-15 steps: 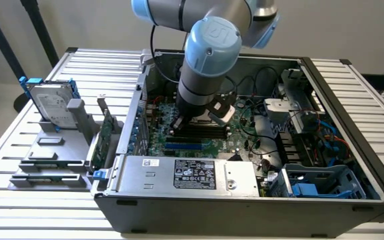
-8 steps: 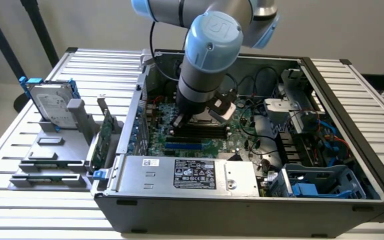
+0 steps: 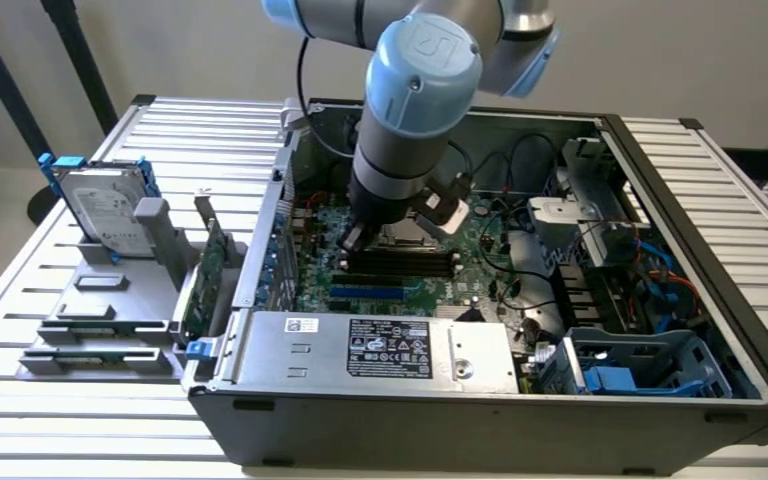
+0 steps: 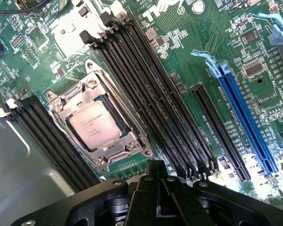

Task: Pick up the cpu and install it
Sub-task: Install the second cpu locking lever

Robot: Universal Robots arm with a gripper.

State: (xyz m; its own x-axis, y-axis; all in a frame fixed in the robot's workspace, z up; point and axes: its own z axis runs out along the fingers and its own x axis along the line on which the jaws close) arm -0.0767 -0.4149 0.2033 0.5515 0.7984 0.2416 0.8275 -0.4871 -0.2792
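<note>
An open computer case [image 3: 491, 400] lies on a slatted counter [image 3: 37, 300]. Inside it is a green motherboard [image 4: 188, 47] with black memory slots [image 4: 146, 94] and a blue slot [image 4: 247, 122]. Beside the case, a grey rack [image 3: 104, 300] holds a hard drive [image 3: 101, 205] upright.

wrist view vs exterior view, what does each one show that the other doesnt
Wrist view alone: the cpu lying in its socket frame, and the shut claw holding nothing.

Exterior view alone: the whole open computer case, the arm reaching down into it, the hard drive in a grey rack at the exterior view's left, and the slatted table.

Both: the green motherboard with its black memory slots and a blue expansion slot.
</note>
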